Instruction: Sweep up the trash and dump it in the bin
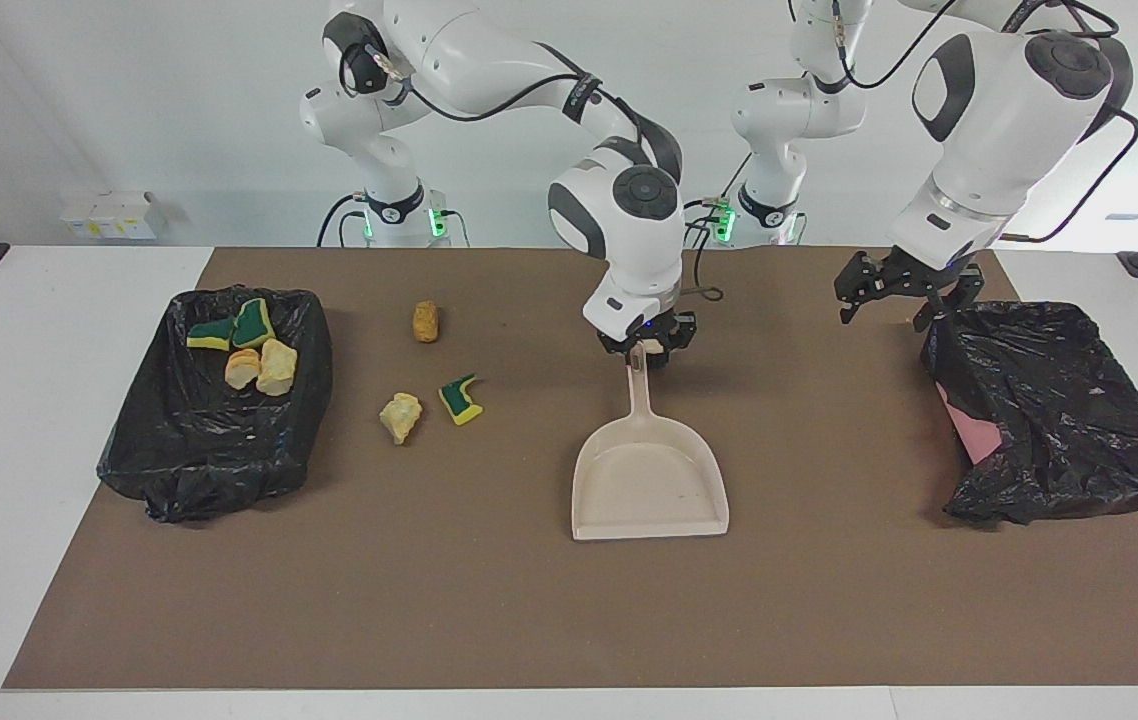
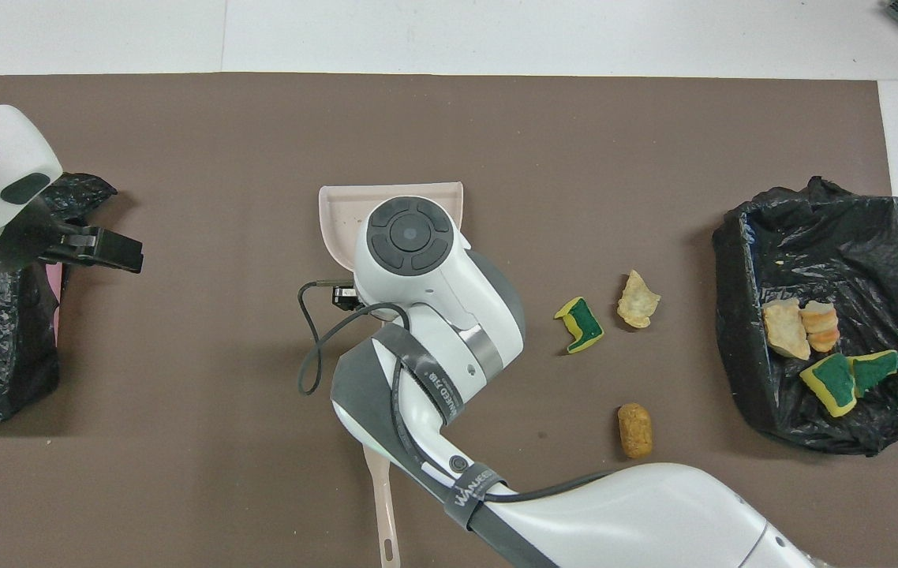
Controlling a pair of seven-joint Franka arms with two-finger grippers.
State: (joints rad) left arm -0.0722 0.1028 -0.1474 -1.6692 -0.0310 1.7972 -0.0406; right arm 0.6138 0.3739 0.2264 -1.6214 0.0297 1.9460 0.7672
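Observation:
The beige dustpan (image 1: 649,485) lies on the brown mat, its handle (image 1: 638,390) rising toward the robots. My right gripper (image 1: 643,352) is over the handle, fingers apart. In the overhead view its wrist hides the gripper and covers part of the dustpan (image 2: 342,213). Three trash scraps lie on the mat: an orange-brown one (image 1: 426,321), a cream one (image 1: 400,416) and a green-yellow one (image 1: 460,399). Several more scraps (image 1: 259,365) lie in the black-lined bin (image 1: 214,450) at the right arm's end. My left gripper (image 1: 881,318) hangs open over the mat.
A second black-bagged bin (image 1: 1059,400) with a pink patch stands at the left arm's end of the table, right beside the left gripper. The brown mat (image 1: 529,620) covers most of the white table. A black cable loops from the right wrist.

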